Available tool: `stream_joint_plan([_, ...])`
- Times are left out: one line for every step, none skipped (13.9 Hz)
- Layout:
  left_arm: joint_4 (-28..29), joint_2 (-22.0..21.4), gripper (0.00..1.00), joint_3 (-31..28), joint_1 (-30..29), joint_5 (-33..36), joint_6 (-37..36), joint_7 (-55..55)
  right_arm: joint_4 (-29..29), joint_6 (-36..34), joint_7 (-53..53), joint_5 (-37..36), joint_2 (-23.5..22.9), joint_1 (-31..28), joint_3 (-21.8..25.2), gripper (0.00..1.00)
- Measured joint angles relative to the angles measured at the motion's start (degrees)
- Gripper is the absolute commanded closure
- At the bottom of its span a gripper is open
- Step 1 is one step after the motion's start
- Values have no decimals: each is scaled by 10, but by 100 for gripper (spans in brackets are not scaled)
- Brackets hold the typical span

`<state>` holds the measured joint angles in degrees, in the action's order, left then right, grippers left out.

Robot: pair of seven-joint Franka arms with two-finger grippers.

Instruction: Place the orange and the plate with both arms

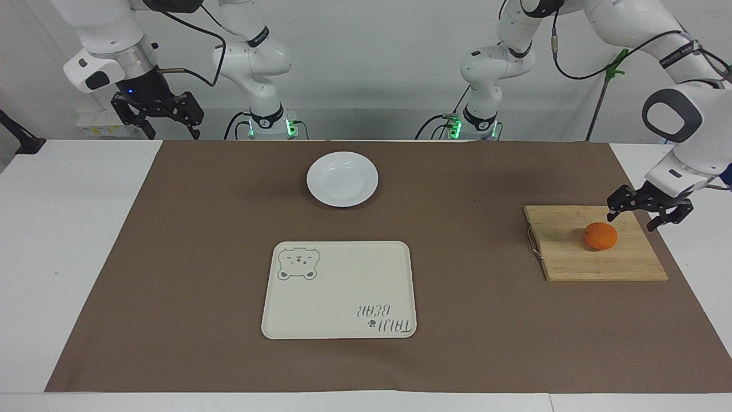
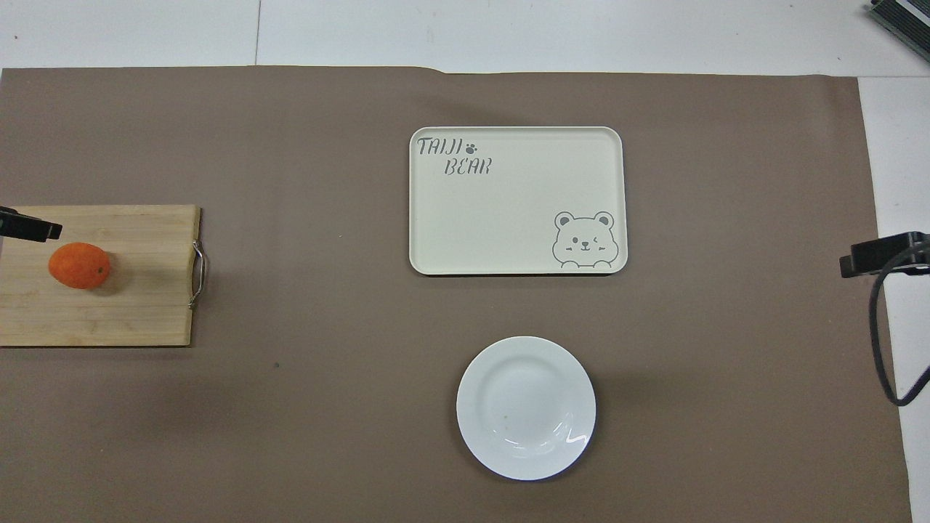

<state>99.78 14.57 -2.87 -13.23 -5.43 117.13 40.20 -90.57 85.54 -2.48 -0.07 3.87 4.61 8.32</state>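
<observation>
A: Right gripper (image 1: 166,125) parked up off the worktop's corner at its own end, jaws released, empty. Waiting.
B: Plate (image 1: 342,178)?
A: Plain white, glossy, on the mat, nearer the robots than the tray (image 1: 274,320).
B: Orange (image 1: 600,236)?
A: Small, bright, sits on the board (image 1: 563,257). Left gripper (image 1: 649,213) hovers just beside it, jaws wide, nothing held.
B: Tip?
A: Centre over the fruit, drop straight, close gently, since it's round and may roll.

White table (image 1: 68,240) carries brown mat (image 1: 189,257) with board, tray and plate on it.
</observation>
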Motion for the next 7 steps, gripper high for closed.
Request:
stream_joint_plan([1, 10, 0, 0, -6, -1, 5, 8, 0, 0, 0, 0, 0, 0, 0, 0])
stream_joint_plan([3, 15, 0, 0, -9, -1, 8, 12, 0, 0, 0, 0, 0, 0, 0, 0])
stream_joint_plan([6, 19, 0, 0, -9, -2, 14, 13, 0, 0, 0, 0, 0, 0, 0, 0])
stream_joint_plan([12, 23, 0, 1, -9, -2, 25, 13, 0, 0, 0, 0, 0, 0, 0, 0])
stream_joint_plan([22, 27, 0, 2, -9, -2, 37, 13, 0, 0, 0, 0, 0, 0, 0, 0])
stream_joint_plan([34, 30, 0, 4, -9, -2, 50, 13, 0, 0, 0, 0, 0, 0, 0, 0])
stream_joint_plan([47, 33, 0, 5, -9, -3, 66, 13, 0, 0, 0, 0, 0, 0, 0, 0])
